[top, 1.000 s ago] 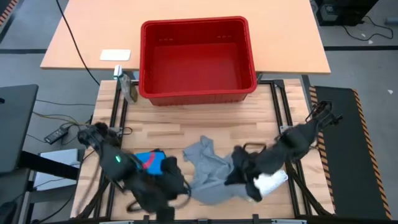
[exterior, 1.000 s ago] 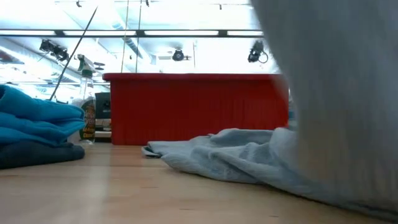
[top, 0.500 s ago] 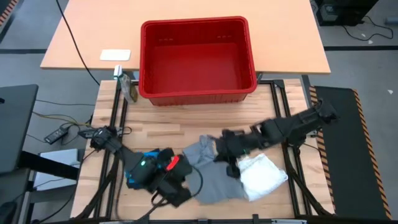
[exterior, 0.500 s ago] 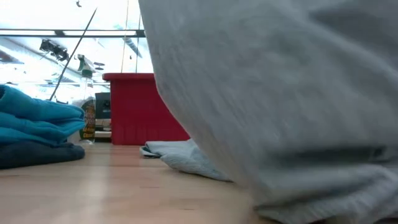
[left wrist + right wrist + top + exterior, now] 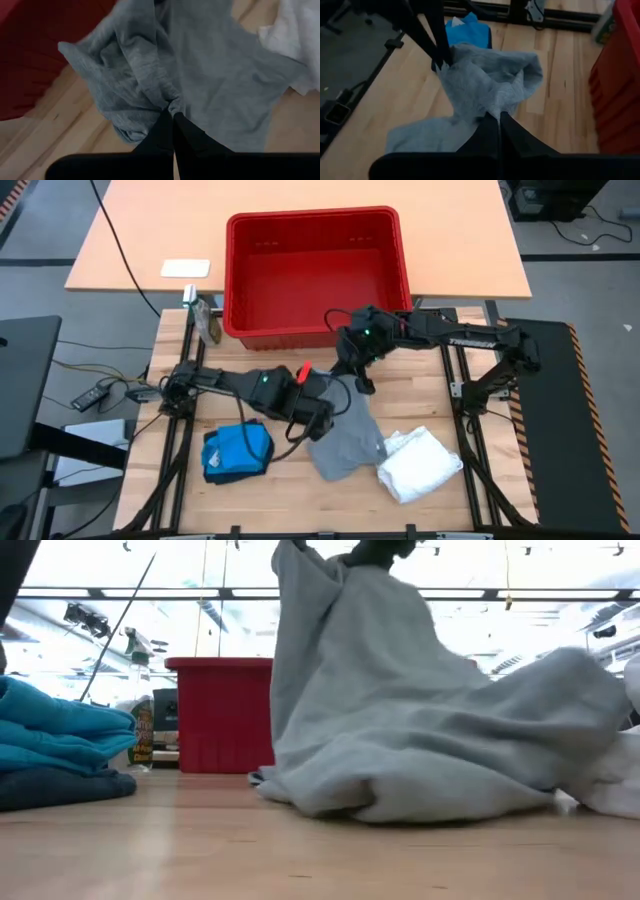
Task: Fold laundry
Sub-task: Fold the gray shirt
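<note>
Grey garment [image 5: 345, 442] hangs from both clenched jaws at table centre; draw corners apart evenly toward twelve o'clock before lowering flat.

Basket [image 5: 318, 275] sits at table's far edge, centre. Garment [image 5: 345, 442] hangs betw. both grippers just in front of basket: left gripper [image 5: 325, 408] pinches its left corner, right gripper [image 5: 356, 375] its right corner, lower part trailing on table [image 5: 250, 385] near front. 2nd garment [image 5: 420, 463] lies touching it on right, folded stack [image 5: 237, 453] on left near front edge; spray bottle [image 5: 205, 315] lies by basket's left front corner.
</note>
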Robot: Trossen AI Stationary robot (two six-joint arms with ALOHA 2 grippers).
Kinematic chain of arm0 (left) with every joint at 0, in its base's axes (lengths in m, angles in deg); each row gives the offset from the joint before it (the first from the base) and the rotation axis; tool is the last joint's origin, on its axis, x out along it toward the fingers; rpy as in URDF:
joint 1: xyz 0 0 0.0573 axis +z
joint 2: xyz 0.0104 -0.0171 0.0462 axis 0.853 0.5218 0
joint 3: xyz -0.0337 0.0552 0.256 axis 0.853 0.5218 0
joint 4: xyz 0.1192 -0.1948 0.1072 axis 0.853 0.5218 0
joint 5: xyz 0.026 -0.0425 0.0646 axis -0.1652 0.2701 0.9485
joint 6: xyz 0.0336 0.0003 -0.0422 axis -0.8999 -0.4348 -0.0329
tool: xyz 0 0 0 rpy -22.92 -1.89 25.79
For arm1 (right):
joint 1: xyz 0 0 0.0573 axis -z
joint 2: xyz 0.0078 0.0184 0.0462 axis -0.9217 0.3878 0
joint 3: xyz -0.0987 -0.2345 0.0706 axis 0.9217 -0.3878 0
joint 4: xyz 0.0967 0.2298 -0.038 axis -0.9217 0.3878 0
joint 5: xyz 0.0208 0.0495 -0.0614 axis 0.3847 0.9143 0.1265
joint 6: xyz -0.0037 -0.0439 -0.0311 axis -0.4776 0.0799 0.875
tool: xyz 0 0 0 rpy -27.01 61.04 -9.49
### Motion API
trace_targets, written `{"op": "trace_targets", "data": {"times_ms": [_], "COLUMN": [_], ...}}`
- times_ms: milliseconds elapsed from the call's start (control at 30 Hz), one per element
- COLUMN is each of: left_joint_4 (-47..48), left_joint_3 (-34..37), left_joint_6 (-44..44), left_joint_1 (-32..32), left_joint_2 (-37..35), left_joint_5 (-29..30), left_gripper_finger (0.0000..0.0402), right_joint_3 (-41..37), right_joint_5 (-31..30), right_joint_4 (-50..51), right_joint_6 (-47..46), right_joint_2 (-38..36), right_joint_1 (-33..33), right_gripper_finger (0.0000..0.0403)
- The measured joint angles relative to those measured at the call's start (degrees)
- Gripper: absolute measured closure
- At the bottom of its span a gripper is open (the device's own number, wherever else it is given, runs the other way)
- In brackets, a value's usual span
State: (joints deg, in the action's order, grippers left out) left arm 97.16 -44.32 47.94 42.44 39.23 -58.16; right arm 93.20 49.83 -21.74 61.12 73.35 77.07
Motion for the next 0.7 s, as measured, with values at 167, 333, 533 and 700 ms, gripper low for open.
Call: {"op": "trace_targets", "data": {"times_ms": [167,333,533,700], "left_joint_4": [-0.1,-0.1,-0.1,-0.9], "left_joint_3": [0.0,0.0,0.1,2.4], "left_joint_6": [-8.3,-23.9,-24.2,-25.4], "left_joint_1": [3.0,5.8,13.2,18.1], "left_joint_2": [-0.3,-0.1,0.0,-0.1], "left_joint_5": [1.0,8.6,5.8,0.6], "left_gripper_finger": [0.0401,0.0401,0.0401,0.0401], "right_joint_3": [-6.0,-9.7,-10.0,-10.0], "right_joint_5": [3.4,-1.3,-6.9,-7.5], "right_joint_4": [-7.3,-8.9,-7.6,-6.9], "right_joint_6": [2.8,0.0,-4.4,-9.6], "right_joint_2": [0.0,0.1,0.0,0.0], "right_joint_1": [3.1,4.3,4.4,4.7], "right_gripper_finger": [0.04,0.04,0.04,0.04]}}
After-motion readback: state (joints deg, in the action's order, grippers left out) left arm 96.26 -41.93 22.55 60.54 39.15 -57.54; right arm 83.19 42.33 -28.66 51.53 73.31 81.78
